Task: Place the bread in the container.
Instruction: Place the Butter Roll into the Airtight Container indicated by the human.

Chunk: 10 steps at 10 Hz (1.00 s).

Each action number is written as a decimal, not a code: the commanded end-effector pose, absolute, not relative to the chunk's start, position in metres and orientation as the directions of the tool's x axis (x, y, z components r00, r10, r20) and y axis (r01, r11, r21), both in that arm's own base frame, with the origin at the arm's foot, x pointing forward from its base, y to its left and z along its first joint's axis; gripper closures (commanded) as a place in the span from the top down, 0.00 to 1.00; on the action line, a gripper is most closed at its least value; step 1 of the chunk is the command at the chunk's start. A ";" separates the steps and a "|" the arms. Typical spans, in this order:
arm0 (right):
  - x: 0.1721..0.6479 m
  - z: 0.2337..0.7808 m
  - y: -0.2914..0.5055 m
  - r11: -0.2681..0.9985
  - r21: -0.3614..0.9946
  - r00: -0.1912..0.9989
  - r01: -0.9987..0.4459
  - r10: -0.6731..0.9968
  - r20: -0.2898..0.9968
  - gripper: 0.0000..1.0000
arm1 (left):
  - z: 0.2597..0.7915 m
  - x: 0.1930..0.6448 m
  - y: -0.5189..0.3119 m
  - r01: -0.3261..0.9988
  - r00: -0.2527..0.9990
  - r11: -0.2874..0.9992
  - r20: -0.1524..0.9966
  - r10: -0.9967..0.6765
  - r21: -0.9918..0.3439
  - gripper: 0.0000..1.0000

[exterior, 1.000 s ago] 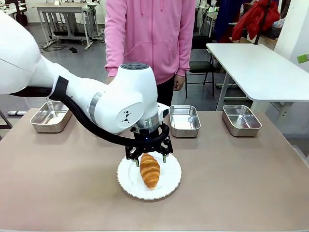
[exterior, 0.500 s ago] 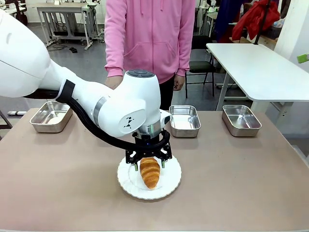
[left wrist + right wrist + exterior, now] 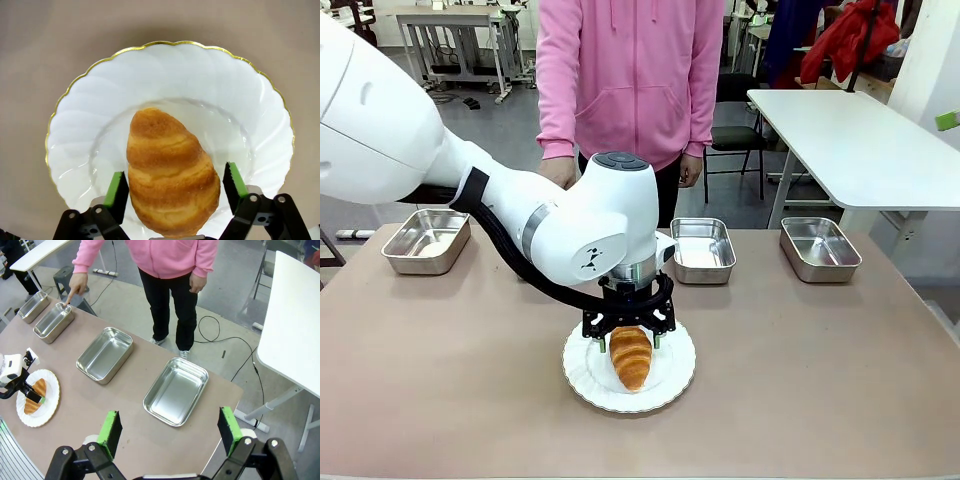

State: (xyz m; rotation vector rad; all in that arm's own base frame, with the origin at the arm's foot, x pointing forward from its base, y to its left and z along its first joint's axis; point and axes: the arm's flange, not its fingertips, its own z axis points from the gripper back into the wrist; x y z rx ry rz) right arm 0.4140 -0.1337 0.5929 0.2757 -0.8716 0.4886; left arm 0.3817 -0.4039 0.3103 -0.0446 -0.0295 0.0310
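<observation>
1. Two green pads of the left gripper (image 3: 172,192) straddle the wide end of the bread (image 3: 170,177), one on each side; the jaws stand spread, with a narrow gap showing between each pad and the crust, so nothing is pinched yet.
2. Lying on the round white plate (image 3: 672,385) near the middle of the table (image 3: 820,380), the bread points its tapered end toward the robot's side in the front view.
3. Judged from this, the step in hand is the grasp: the fingers are down at the croissant, and the close has not yet bitten.
4. Next, the move calls for a gentle squeeze across the soft, flaky body, then a straight lift clear of the plate rim.
5. Farther out, the person's hand (image 3: 75,290) points a finger down at one steel pan (image 3: 54,322), the second of the row in the right wrist view; I take that pan as the container meant.
6. High above the table's end, the right gripper (image 3: 167,432) hangs with its jaws wide apart and nothing between them.
</observation>
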 end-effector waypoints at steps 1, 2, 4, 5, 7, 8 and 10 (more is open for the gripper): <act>0.415 0.592 -0.135 0.847 0.036 0.525 -0.530 0.295 0.798 1.00 | 0.311 0.383 -0.411 -0.048 0.998 0.998 0.029 0.049 -0.036 0.80; 0.415 0.592 -0.135 0.847 0.036 0.525 -0.530 0.295 0.798 1.00 | 0.311 0.383 -0.411 -0.051 0.998 0.998 0.022 0.052 -0.038 0.61; 0.415 0.592 -0.135 0.847 0.036 0.525 -0.530 0.295 0.798 1.00 | 0.309 0.383 -0.412 -0.042 0.999 0.998 0.019 0.043 -0.036 0.41; 0.415 0.592 -0.135 0.847 0.036 0.525 -0.530 0.295 0.798 1.00 | 0.310 0.382 -0.406 -0.031 0.999 0.999 0.023 0.032 -0.044 0.41; 0.415 0.592 -0.135 0.847 0.036 0.525 -0.530 0.295 0.798 1.00 | 0.310 0.382 -0.406 -0.031 0.999 0.999 0.023 0.032 -0.044 0.41; 0.415 0.592 -0.135 0.847 0.036 0.525 -0.530 0.295 0.798 1.00 | 0.310 0.382 -0.406 -0.031 0.999 0.999 0.023 0.032 -0.044 0.41; 0.415 0.592 -0.135 0.847 0.036 0.525 -0.530 0.295 0.798 1.00 | 0.310 0.382 -0.406 -0.031 0.999 0.999 0.023 0.032 -0.044 0.41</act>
